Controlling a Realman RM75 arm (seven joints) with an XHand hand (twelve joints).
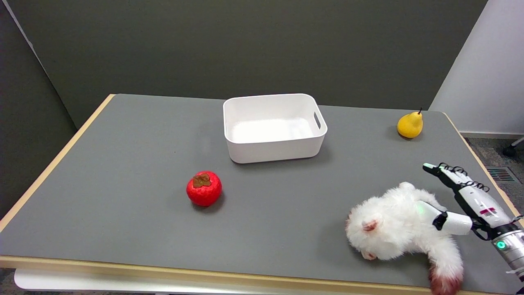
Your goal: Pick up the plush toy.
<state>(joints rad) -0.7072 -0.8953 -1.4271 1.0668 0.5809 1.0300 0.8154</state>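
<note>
The fluffy white plush toy animal with a reddish tail tip (pixel 397 229) lies on the grey table top with a wooden edge (pixel 123 221), directly left of the right hand (pixel 458 200). Its long axis runs left to right, head to the left, tail curving toward the near edge. There is one toy, one red persimmon-like fruit (pixel 204 188), one yellow pear (pixel 409 124), one white plastic bin (pixel 273 128). The hand is spread: the thumb presses into the fur, while another finger points away above the toy. It does not yet enclose it.

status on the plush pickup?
Done: robot hand has reached the plush, one finger pressed into its fur. In hand: the grasp; other fingers are extended past it, not closed. Left: close and lift; the plush lies on the table.
</note>
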